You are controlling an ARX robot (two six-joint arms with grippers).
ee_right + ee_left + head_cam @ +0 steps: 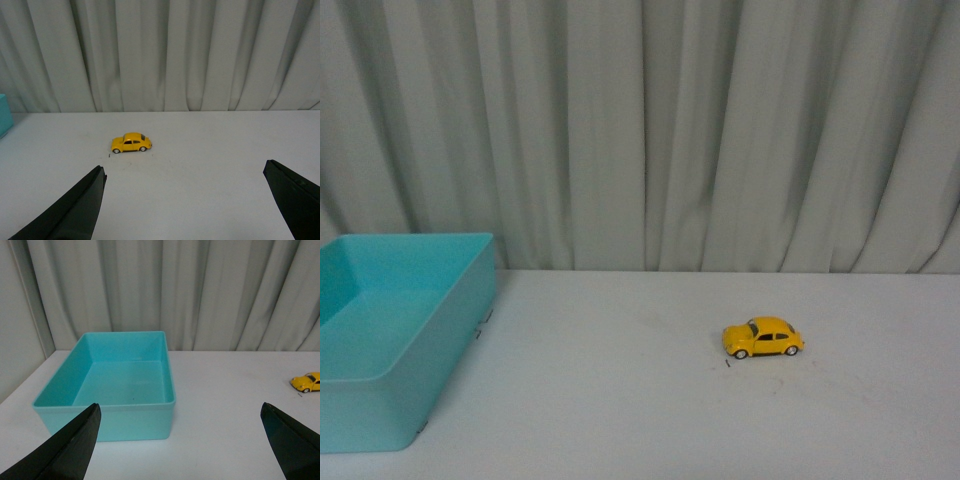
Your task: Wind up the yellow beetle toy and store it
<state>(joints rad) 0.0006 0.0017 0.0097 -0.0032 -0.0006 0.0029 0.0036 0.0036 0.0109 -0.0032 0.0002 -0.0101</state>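
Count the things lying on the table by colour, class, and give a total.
Yellow: 1, the yellow beetle toy
Turquoise: 1, the open box
Total: 2

Front view faces curtain [640, 130] across table [620, 410], wrist views likewise, all share yellow beetle toy [763, 338]

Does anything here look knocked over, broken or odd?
Nothing stands out. The yellow beetle toy sits upright on its wheels, the turquoise bin stands level; just a tiny dark speck lies beside the toy.
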